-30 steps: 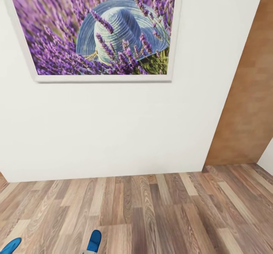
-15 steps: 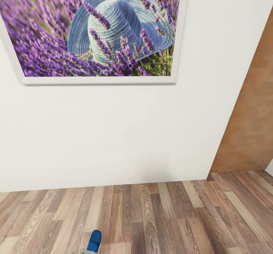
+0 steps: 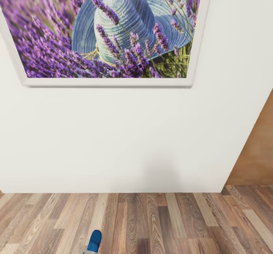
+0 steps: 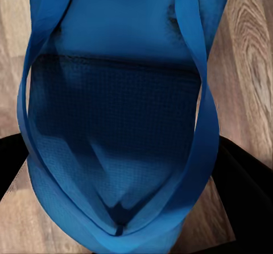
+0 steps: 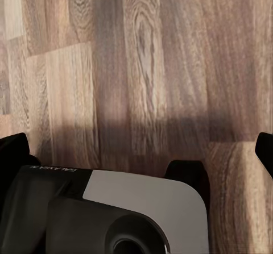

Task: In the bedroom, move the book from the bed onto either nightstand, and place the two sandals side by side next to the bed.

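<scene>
Sandal-carrying step: my left gripper (image 4: 122, 231) looks clamped on a blue sandal (image 4: 119, 112) above the floor (image 3: 170, 223), right jaws apart and empty; facing a wall (image 3: 125, 136), next I must find the bed.

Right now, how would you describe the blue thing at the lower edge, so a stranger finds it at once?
Start from the large framed picture of a straw hat among lavender on the white wall. Below it lies the brown wood-plank floor; at its near edge pokes up a bright blue flat sandal, the sole blue item against brown wood.
</scene>
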Available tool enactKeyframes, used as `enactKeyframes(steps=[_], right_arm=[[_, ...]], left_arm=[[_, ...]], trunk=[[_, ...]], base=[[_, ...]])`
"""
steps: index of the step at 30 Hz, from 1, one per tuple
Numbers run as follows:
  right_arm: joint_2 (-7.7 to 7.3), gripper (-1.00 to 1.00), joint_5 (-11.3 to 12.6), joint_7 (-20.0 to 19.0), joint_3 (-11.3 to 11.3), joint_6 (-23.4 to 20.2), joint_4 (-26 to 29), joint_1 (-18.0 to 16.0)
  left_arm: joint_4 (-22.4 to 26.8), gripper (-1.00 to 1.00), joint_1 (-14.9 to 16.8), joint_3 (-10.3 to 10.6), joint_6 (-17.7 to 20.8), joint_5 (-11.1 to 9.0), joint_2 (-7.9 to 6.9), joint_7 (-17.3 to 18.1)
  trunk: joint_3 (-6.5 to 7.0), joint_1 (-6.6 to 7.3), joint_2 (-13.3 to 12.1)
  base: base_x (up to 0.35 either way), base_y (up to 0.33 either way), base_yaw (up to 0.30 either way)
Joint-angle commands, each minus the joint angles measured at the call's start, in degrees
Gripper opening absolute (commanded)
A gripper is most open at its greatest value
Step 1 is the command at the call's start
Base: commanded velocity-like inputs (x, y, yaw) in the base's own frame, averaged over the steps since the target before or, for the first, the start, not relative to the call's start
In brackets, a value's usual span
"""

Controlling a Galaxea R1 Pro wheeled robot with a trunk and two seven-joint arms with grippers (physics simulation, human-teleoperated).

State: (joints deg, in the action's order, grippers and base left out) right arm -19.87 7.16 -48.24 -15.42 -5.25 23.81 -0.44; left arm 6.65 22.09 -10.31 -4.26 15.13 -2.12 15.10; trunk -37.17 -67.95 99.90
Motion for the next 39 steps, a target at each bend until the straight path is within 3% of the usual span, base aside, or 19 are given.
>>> enactKeyframes(steps=[1,10,30,39], right_arm=[[0.00,1.00,0.48,-0.27,-0.15,-0.55,0.01,-0.01],[0.00,1.00,0.47,-0.27,-0.15,-0.55,0.01,-0.04],[0.00,1.00,0.47,-0.27,-0.14,-0.55,0.01,-0.03],[0.00,1.00,0.48,-0.27,-0.14,-0.55,0.01,-0.04]], left_arm=[[-0.06,-1.00,0.05,-0.50,-0.22,0.60,0.01,0.19],[-0.06,-1.00,0.05,-0.45,-0.22,0.60,0.05,0.19],[-0.06,-1.00,0.05,-0.50,-0.22,0.60,0.41,0.19],[-0.06,-1.00,0.05,-0.50,-0.22,0.60,0.47,0.19]], trunk=[[-0.06,-0.01,0.03],[-0.06,-0.01,0.03],[-0.06,-0.01,0.03],[-0.06,-0.01,0.03]], base=[[0.057,0.000,0.283],[0.093,0.000,0.151],[0.319,0.000,0.007],[0.326,0.000,0.187]])
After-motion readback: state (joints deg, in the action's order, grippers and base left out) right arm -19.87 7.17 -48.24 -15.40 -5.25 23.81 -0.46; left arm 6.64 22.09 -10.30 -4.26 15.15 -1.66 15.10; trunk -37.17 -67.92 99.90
